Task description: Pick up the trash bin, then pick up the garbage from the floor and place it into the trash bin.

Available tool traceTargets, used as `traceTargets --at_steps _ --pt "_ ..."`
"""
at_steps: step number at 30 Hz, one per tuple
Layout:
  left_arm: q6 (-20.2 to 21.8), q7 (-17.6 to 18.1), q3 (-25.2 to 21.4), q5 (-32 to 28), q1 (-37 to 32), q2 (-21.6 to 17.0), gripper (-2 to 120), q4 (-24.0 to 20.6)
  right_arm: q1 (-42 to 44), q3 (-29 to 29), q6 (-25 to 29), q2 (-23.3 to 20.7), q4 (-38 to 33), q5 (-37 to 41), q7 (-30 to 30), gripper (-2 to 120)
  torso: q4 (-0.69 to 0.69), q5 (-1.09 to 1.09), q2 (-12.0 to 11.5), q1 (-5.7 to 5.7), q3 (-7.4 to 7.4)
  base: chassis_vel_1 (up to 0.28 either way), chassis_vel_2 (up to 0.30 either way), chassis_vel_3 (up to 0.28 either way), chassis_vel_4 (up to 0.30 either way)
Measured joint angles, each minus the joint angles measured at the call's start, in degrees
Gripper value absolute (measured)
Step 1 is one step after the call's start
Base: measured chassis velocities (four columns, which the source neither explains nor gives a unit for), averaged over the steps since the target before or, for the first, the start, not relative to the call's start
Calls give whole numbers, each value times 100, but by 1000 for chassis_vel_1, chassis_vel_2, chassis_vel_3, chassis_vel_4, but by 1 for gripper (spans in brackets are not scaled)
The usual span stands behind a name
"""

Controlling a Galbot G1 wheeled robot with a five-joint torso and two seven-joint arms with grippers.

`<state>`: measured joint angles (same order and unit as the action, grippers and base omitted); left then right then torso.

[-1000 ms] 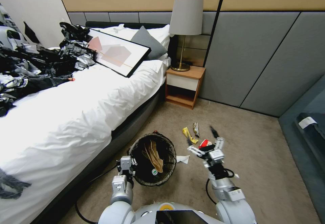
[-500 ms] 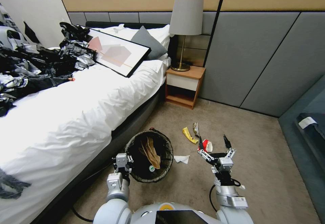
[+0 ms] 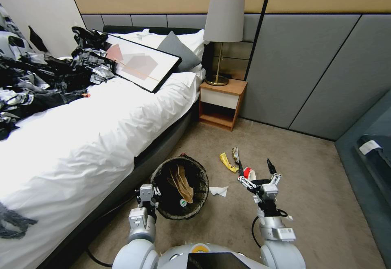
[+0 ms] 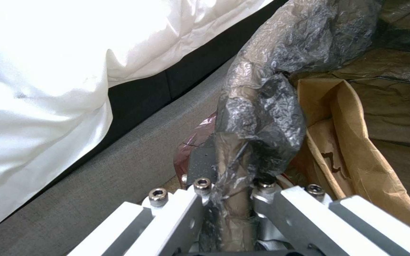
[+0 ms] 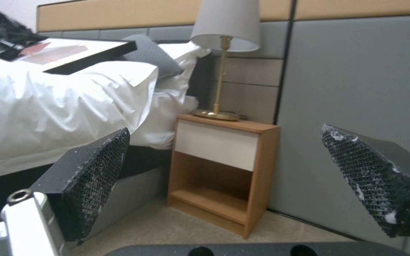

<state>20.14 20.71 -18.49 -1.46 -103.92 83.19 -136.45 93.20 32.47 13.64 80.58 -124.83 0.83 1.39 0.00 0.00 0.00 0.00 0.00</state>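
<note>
It was a bedroom with beige carpet [image 3: 317, 204] running between the bed [image 3: 102, 130] and a grey panelled wall; the trash bin [image 3: 179, 193] was held right beside the bed frame, the left gripper [image 3: 147, 196] clamped tight on its bag-covered rim, I'd guess so the opening stayed up and handy. A brown paper bag [image 3: 182, 183] was already inside it, while a white scrap [image 3: 218, 191], a yellow wrapper [image 3: 227, 162], a silvery wrapper [image 3: 235, 154] and a red-and-white pack [image 3: 248, 174] lay on the floor just past it. The right gripper [image 3: 256, 168] hung above that red-and-white pack with its fingers spread wide and nothing between them, pointed out toward the nightstand [image 5: 221, 170], probably lined up for a grab.
</note>
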Motion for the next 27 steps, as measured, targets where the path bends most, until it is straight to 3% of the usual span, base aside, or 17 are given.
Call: traceTargets --at_steps 4,10,18,20,21,27 --pt "2 1 -7 2 -4 1 0 -18 -675 -30 -478 -341 690 49 492 100 2 1 0 0 1 0 0 0 0" --pt "21 2 -73 2 -27 11 0 -69 -1415 -355 -560 -682 2077 -317 741 100 2 1 0 0 1 0 0 0 0" --pt "35 0 -88 9 -49 56 0 -55 -2268 -708 -239 -1052 3850 -604 2035 100 2 0 0 0 0 0 0 0 0" --pt "36 1 -88 12 -52 58 0 -51 -2334 -727 -189 -1068 3990 -637 2127 100 2 0 0 1 1 0 0 0 0" --pt "37 2 -87 15 -53 60 0 -44 -2411 -749 -123 -1076 4137 -711 2285 100 -3 1 0 0 1 0 0 0 0" --pt "38 1 -70 41 -62 73 0 -19 -2822 -776 319 -990 5133 -1410 3269 100 1 1 0 0 0 0 0 0 0"
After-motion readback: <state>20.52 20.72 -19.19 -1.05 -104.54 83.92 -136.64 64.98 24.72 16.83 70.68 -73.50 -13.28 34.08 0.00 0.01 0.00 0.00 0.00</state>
